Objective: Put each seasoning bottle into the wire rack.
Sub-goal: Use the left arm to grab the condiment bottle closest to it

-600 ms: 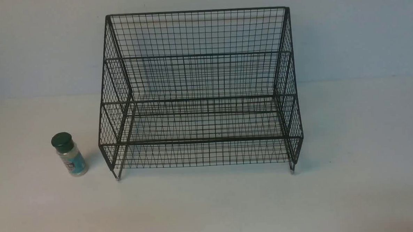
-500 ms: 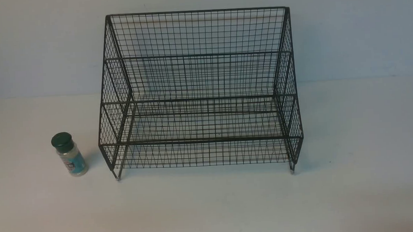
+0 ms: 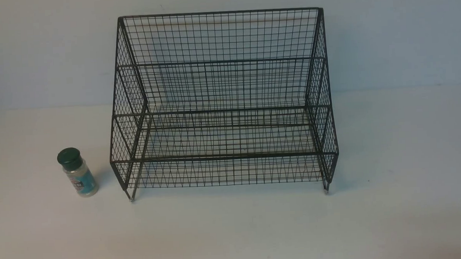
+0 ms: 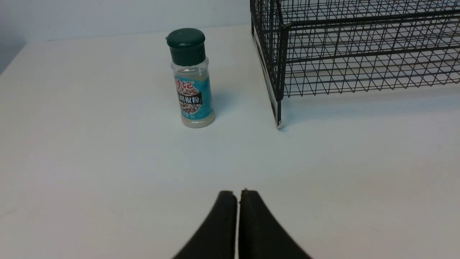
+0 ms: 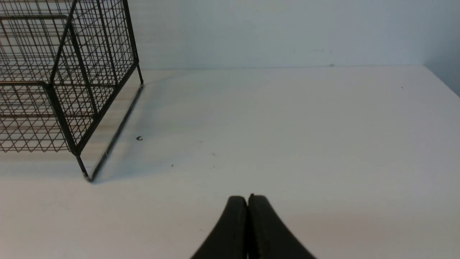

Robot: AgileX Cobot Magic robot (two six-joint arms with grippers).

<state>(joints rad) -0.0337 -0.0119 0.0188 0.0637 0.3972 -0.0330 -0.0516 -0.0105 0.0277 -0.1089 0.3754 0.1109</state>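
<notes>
Clenched shut on nothing, my left claw (image 4: 238, 192) and right claw (image 5: 247, 197) hover over the white table (image 4: 90, 162), while ahead of the left one the seasoning bottle (image 4: 191, 79), pale powder inside, stands upright near the left end of the wire rack (image 3: 221, 106), outside it, exactly where it stood a moment ago.

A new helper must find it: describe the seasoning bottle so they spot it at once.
Find the big black wire rack in the middle of the white table. Just off its front left corner, apart from it, stands the seasoning bottle upright. It is far smaller than the rack: a clear jar with dark green cap and teal label.
</notes>
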